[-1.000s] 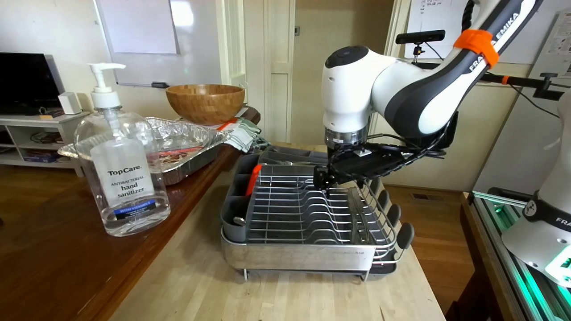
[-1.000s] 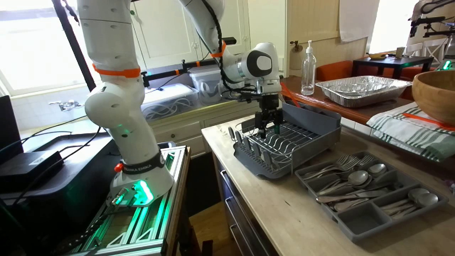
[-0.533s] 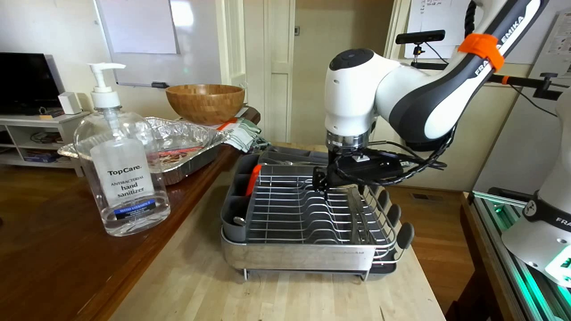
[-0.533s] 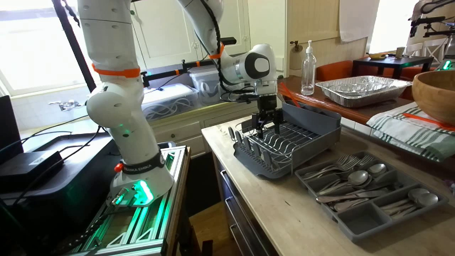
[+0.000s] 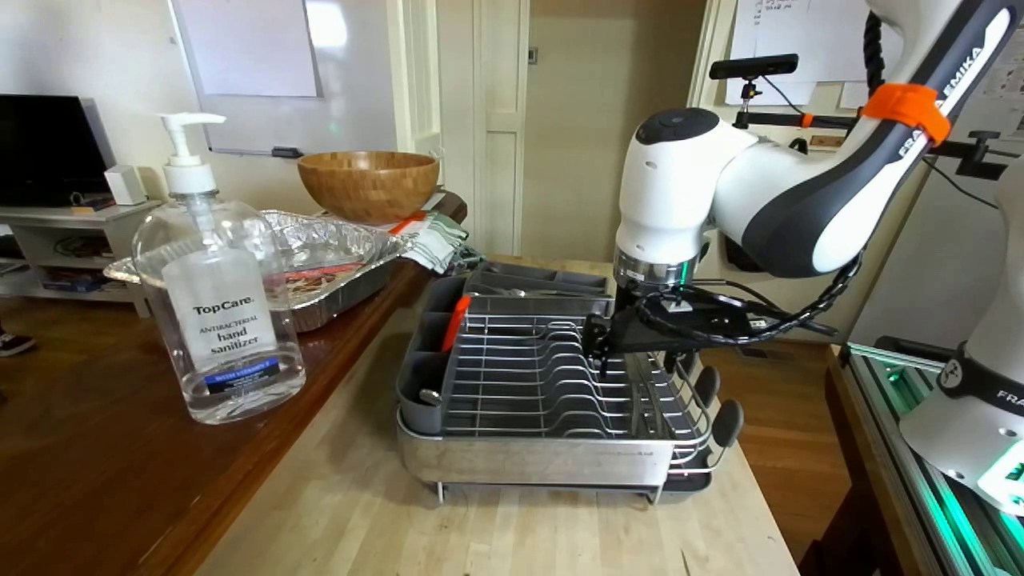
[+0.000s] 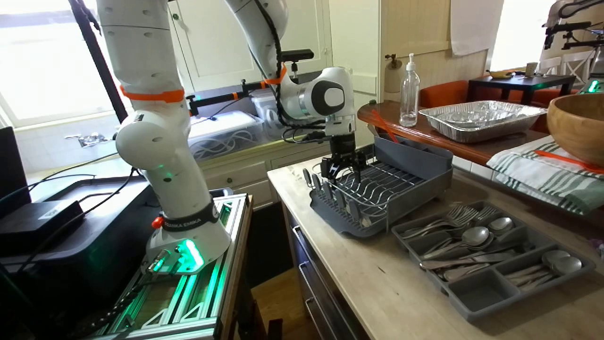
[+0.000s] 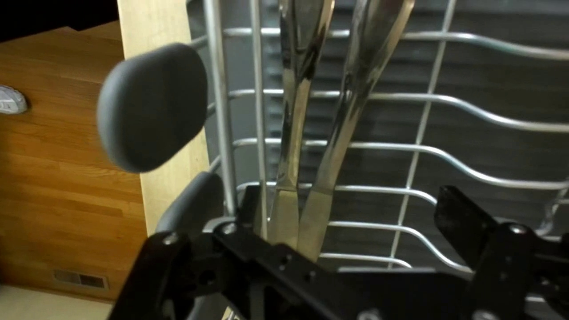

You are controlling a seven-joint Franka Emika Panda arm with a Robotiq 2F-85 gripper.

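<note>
plainly, the end effector [image 7: 349, 202] hangs spread wide above two knives [image 7: 292, 151] on a dish rack [image 5: 536, 462].

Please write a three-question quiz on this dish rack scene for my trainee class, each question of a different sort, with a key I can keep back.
1. Multiple choice. In the wrist view, how many knives show in the dish rack?
A) one
B) two
C) five

2. True or false. Look at the gripper in the wrist view: its jaws are pressed together.

3. Fill the gap. In an exterior view, the pump bottle is labelled "antibacterial hand ____".

Key
1. B
2. False; the jaws stand apart.
3. sanitizer
</note>
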